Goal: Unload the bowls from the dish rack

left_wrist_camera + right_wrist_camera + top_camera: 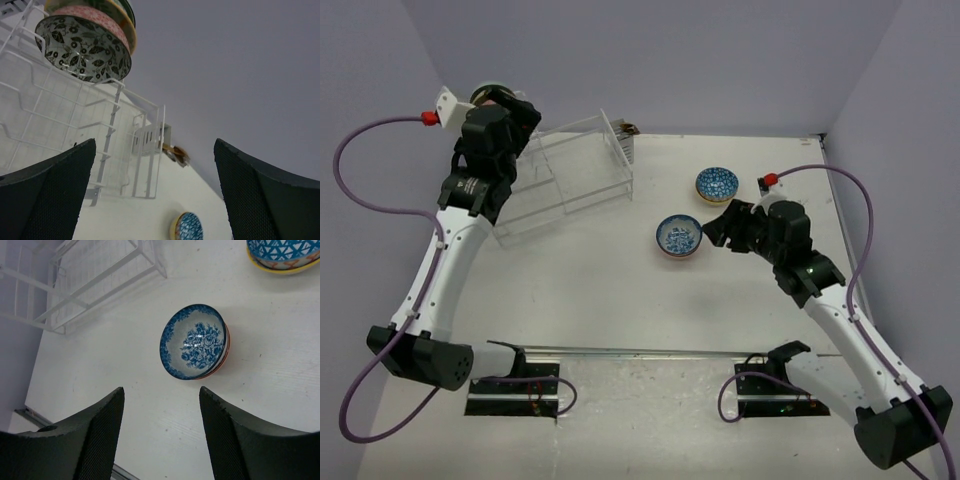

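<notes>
The clear dish rack (575, 175) stands at the back left. In the left wrist view several bowls stand on edge in the rack (60, 115): a black-and-white leaf bowl (82, 47) in front, an orange-red one (97, 17) behind it. My left gripper (508, 104) is open and empty beside those bowls (486, 92); it also shows in the left wrist view (155, 147). A blue floral bowl (679, 237) and a blue triangle-pattern bowl (717, 184) sit on the table. My right gripper (712, 228) is open and empty just right of the floral bowl (197, 342), seen in its wrist view (161, 392).
A small brown object (633, 128) lies at the rack's far right corner by the back wall. The triangle-pattern bowl (282, 252) is behind the floral one. The floral bowl seems to rest in an orange-rimmed bowl. A metal rail (640, 352) runs along the near edge.
</notes>
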{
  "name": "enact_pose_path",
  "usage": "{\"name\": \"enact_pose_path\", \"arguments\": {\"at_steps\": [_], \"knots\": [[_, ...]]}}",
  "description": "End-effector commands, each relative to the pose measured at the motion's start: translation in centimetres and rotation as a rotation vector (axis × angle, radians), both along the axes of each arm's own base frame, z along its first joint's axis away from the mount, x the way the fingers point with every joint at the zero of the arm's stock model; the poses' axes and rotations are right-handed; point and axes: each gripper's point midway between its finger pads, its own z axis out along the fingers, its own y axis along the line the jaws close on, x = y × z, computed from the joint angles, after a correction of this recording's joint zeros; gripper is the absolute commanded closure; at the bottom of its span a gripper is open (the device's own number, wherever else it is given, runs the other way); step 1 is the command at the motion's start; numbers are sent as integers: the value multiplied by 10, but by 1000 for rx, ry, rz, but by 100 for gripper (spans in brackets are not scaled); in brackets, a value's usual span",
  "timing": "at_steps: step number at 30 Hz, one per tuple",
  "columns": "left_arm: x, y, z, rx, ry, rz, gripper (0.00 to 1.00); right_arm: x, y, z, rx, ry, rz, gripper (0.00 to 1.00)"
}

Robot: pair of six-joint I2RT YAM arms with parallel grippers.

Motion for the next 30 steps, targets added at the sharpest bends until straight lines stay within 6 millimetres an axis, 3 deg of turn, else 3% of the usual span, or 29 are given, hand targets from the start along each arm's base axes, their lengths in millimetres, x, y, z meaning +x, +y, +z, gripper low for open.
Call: {"name": "enact_pose_path", "arguments": {"at_steps": [1, 4, 5, 7, 10, 22, 24, 30], "knots": [[12, 32, 42, -188, -231, 201, 1, -8, 8, 0, 14, -28, 73, 37], [30, 51, 22, -245, -205, 282, 2, -2, 1, -7, -27, -32, 35, 37], [35, 63, 24, -263, -208, 310, 2, -1, 0, -10, -34, -29, 33, 37], [57, 65, 8, -284, -160, 277, 3, 0, 0, -11, -32, -32, 38, 37], [79, 76, 0, -305, -138, 265, 4, -1, 3, -10, -22, -42, 53, 37], [120, 89, -10, -297, -172, 291, 10, -5, 2, -17, -36, -51, 79, 37], [121, 104, -15, -297, -164, 321, 13, -6, 2, -17, -37, -54, 75, 37], [130, 110, -26, -297, -165, 334, 27, -8, 1, -14, -33, -70, 80, 36]]}}
